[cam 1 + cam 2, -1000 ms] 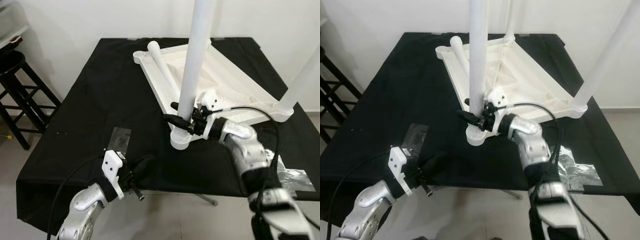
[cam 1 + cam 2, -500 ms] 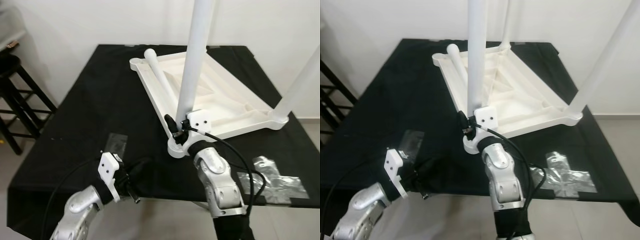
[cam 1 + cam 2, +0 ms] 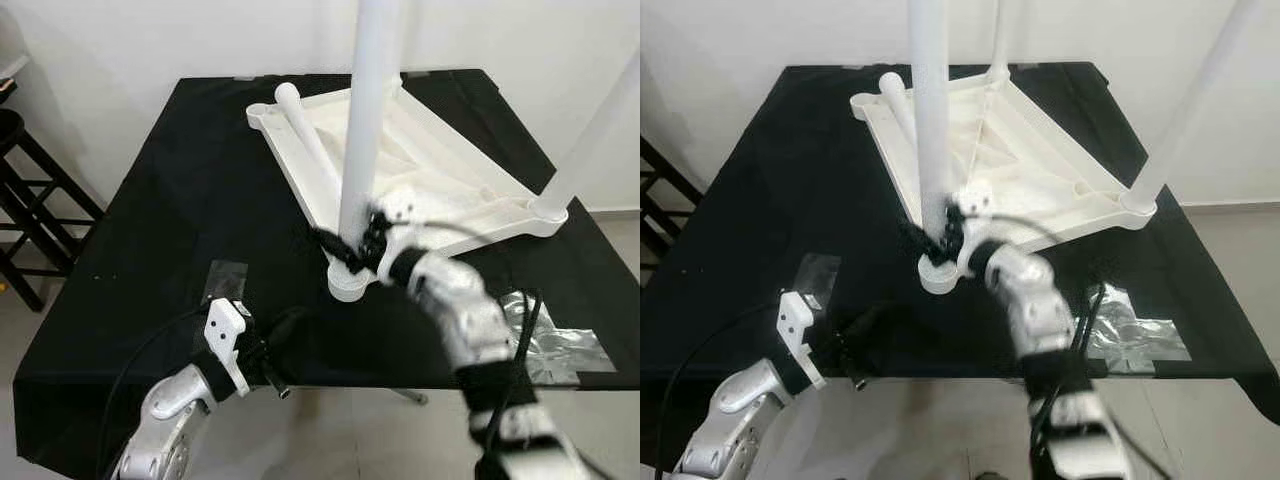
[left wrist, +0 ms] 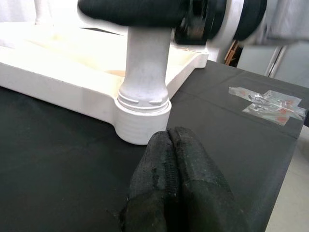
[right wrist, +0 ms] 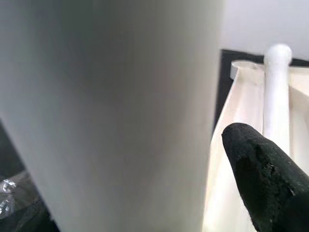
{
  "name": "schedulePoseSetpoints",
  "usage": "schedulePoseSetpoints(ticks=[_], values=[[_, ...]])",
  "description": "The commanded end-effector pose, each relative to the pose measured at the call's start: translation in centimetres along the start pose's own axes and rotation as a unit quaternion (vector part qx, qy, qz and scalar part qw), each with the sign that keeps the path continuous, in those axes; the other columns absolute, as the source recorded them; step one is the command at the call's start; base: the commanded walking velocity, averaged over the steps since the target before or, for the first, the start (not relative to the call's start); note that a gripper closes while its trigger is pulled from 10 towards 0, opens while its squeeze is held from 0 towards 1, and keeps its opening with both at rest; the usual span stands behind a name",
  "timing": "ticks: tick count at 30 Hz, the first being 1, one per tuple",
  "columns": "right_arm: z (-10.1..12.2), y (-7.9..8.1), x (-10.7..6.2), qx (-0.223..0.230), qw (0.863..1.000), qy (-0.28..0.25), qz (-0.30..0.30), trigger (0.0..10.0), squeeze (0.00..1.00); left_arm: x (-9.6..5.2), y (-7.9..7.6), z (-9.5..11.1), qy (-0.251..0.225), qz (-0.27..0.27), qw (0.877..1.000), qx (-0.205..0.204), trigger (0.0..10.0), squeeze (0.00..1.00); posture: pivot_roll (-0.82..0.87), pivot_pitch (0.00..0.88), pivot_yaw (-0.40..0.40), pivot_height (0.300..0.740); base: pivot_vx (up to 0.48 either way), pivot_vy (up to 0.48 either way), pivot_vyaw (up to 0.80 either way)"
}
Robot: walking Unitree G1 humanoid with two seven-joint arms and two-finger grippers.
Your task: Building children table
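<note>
Left eye view — right pincer [image 3: 345,243] blurred at leg [image 3: 362,130], grip unclear.

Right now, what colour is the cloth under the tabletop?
Black; the cloth shows best in the left eye view.

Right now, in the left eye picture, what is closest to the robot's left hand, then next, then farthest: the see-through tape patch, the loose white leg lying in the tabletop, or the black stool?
From the left hand:
1. Tape patch, just beyond it on the cloth.
2. Loose leg, farther across, lying in the upturned tabletop.
3. Black stool, off to the left side.
</note>
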State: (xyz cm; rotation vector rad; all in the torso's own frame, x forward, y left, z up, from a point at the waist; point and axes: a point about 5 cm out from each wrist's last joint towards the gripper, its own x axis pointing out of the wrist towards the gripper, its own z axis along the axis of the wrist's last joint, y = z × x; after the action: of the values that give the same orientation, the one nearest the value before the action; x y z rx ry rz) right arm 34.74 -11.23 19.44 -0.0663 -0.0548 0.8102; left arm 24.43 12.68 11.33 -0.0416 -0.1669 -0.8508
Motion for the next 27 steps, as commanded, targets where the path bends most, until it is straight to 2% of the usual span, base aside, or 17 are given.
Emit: schedulePoseSetpoints(ticks=[1,2,4,8,9,12,13,18,27], values=[[-0.9,0.3,0.1,0.011,0.999,0.013,0.032,10.0,0.00,0.0,-0.1,-0.2,0.002,0.001,1.000,0.000,10.0,0.00,0.03,0.116,-0.011,0.740,0.000,0.000,0.00],[-0.9,0.3,0.1,0.011,0.999,0.013,0.032,10.0,0.00,0.0,-0.1,-0.2,0.002,0.001,1.000,0.000,10.0,0.00,0.03,0.116,-0.011,0.740,0.000,0.000,0.00],[-0.9,-0.3,0.3,-0.011,0.992,0.043,0.115,10.0,0.00,0.0,-0.1,-0.3,0.002,0.003,1.000,0.000,10.0,0.00,0.04,0.112,-0.015,0.740,0.000,0.000,0.00],[-0.6,-0.9,0.5,-0.009,0.986,0.051,0.161,10.0,0.00,0.0,-0.2,-0.3,0.002,0.003,1.000,0.000,10.0,0.00,0.04,0.109,-0.014,0.740,0.000,0.000,0.00],[-0.5,-1.1,0.5,-0.006,0.985,0.053,0.166,2.0,0.00,0.0,-0.2,-0.3,0.002,0.003,1.000,0.000,10.0,0.00,0.05,0.108,-0.009,0.740,0.000,0.000,0.00],[-0.5,-1.3,0.5,-0.004,0.984,0.056,0.170,2.0,0.00,0.0,-0.2,-0.3,0.002,0.003,1.000,0.000,10.0,0.00,0.05,0.107,-0.008,0.740,0.000,0.000,0.00],[-0.6,-1.5,0.3,0.001,0.982,0.060,0.181,0.0,0.00,0.1,-0.2,-0.3,0.002,0.002,1.000,-0.001,10.0,0.00,0.06,0.105,-0.007,0.740,0.000,0.000,0.00],[-1.4,-2.6,-0.6,0.010,0.979,0.074,0.192,0.0,0.00,0.1,-0.2,-0.4,0.003,0.000,1.000,-0.001,10.0,0.00,0.06,0.105,-0.002,0.740,0.000,0.000,0.00],[-2.8,-3.0,-1.9,0.019,0.987,0.062,0.150,0.0,0.00,-0.1,-0.2,-0.3,0.003,0.000,1.000,0.000,10.0,0.00,0.06,0.114,0.005,0.740,0.000,0.000,0.00]])
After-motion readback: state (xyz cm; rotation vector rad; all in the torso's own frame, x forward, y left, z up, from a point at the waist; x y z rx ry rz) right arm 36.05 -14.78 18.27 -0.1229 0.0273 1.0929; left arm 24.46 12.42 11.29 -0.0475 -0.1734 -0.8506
